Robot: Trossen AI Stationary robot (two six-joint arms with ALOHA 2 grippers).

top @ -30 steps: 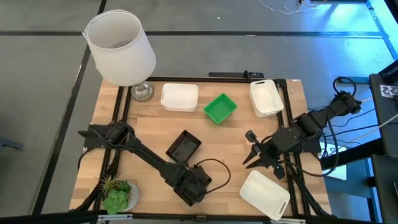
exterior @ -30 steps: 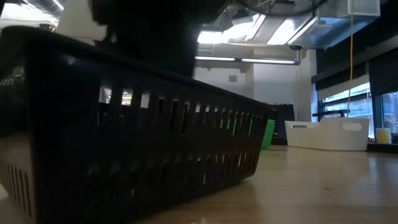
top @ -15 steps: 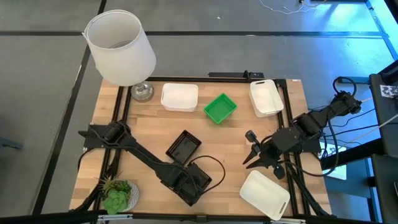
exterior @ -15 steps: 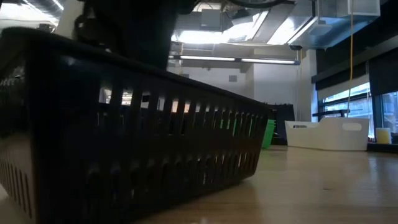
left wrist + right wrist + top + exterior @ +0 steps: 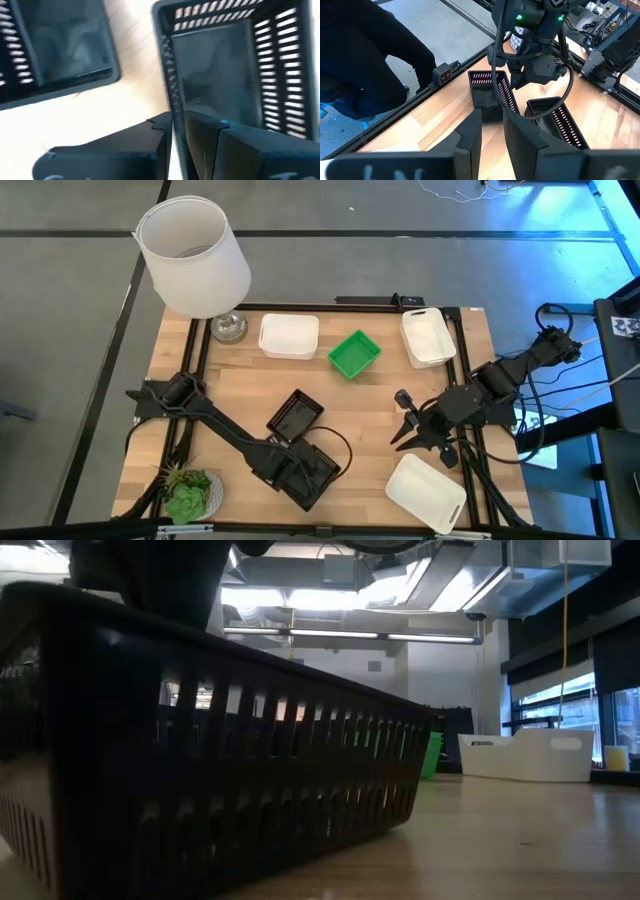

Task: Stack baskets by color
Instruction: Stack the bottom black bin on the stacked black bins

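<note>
Two black baskets lie near the table's front. One (image 5: 296,416) rests flat on its bottom. My left gripper (image 5: 172,122) is shut on the other black basket (image 5: 322,472), which fills the low view (image 5: 220,770) and sits on the wood. A green basket (image 5: 354,354) and two white baskets (image 5: 289,336) (image 5: 427,336) rest along the far side. A third white basket (image 5: 427,492) lies at the front right. My right gripper (image 5: 405,435) hovers above the table to the right, open by a narrow gap, with nothing between its fingers (image 5: 470,135). My left gripper pinches a long side wall (image 5: 171,95) of the black basket, one finger (image 5: 200,135) inside the basket and one outside it. The fingers come from above, pointing steeply down, at the wall facing the other black basket (image 5: 510,82). The basket's bottom stays on the table.
A large white lampshade (image 5: 195,255) stands at the far left corner and a small potted plant (image 5: 190,492) at the near left corner. Bare wood lies in the middle between the green basket and the black ones. A person (image 5: 360,55) stands past the table's near edge.
My left gripper has shifted a little toward the table's left edge and risen slightly over the black basket, rolling about its own axis. The basket has kept its place on the table.
</note>
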